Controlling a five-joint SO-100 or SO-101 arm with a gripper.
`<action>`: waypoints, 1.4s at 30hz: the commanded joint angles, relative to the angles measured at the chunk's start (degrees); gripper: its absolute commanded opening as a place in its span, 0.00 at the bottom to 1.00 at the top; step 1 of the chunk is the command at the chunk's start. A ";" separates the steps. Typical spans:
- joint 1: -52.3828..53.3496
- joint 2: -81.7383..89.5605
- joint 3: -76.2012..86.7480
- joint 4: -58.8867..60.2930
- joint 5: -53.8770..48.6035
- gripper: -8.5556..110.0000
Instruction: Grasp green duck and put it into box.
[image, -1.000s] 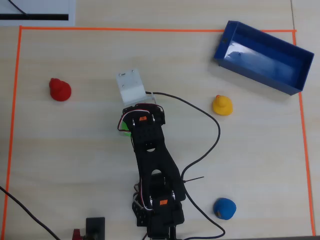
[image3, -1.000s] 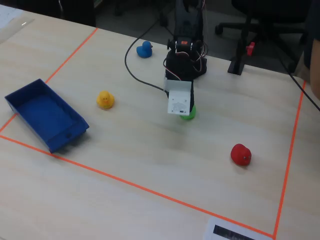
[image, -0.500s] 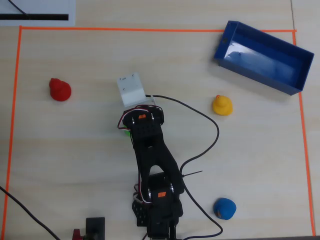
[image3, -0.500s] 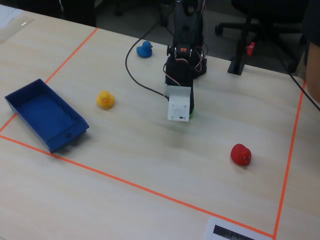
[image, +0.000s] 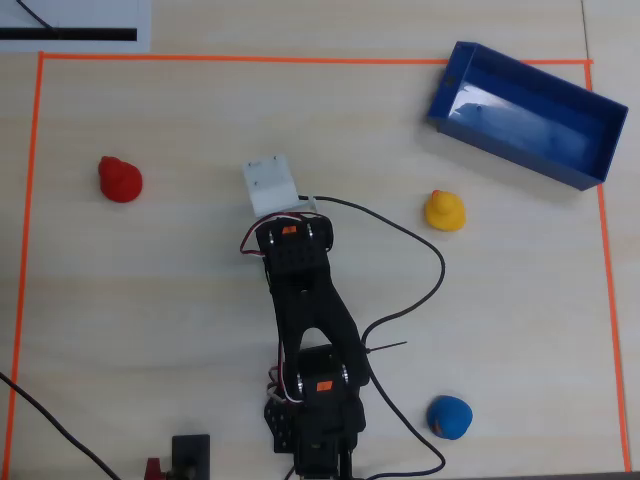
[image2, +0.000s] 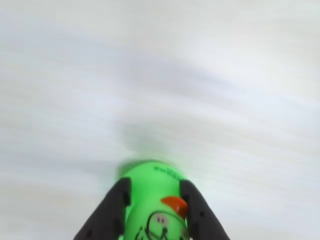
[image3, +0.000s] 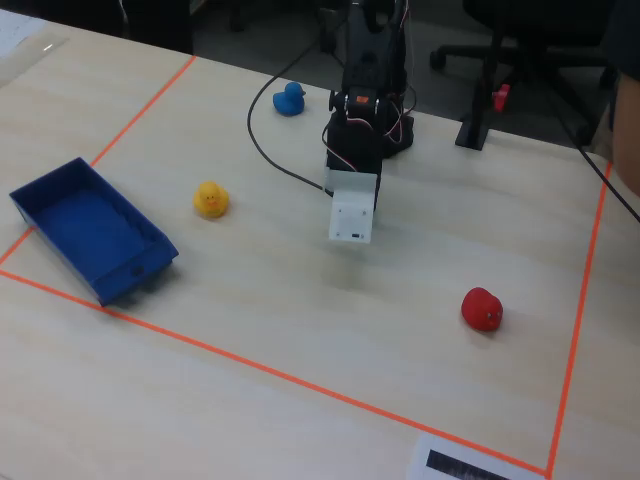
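Green duck (image2: 152, 202) clamped between black fingers (image2: 112, 210) of hand (image2: 156, 212), seen in wrist view only. Blurred background there; grasp in progress, still on counter (image: 180, 330). Overhead view: duck hidden under white wrist housing (image: 270, 185). Box (image: 525, 115) well apart from housing, empty. Yellow duck (image: 445, 210) between housing and box.
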 joint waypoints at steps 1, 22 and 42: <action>1.05 -0.53 -4.31 2.37 0.09 0.11; 12.48 -9.76 -46.32 5.71 -2.02 0.07; 42.89 -61.00 -116.37 2.20 -3.34 0.07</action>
